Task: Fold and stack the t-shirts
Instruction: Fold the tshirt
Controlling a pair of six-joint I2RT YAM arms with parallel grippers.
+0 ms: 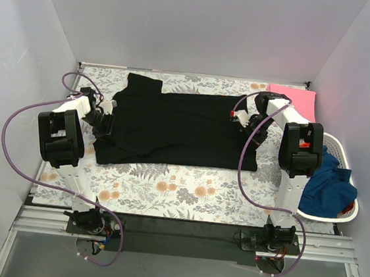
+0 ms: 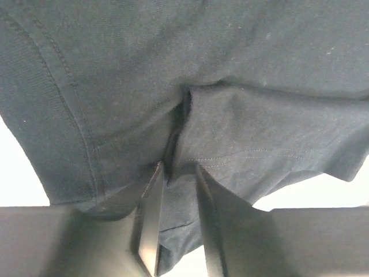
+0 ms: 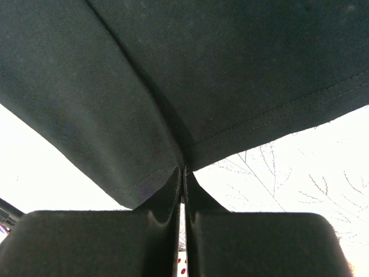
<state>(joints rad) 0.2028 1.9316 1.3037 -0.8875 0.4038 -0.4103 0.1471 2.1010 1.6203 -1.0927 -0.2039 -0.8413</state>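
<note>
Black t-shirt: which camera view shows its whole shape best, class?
The top external view: the whole black t-shirt lies spread on the floral cloth, outline mostly visible. The left wrist view shows only bunched fabric and seams in the left gripper; the right wrist view only a stitched hem pinched by the right gripper.

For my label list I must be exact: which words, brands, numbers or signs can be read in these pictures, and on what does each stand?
No text can be read in any view.
black t-shirt: plain, no print or tag visible.
red mark on the right arm: too small to read.
floral tablecloth: pattern only.
</note>
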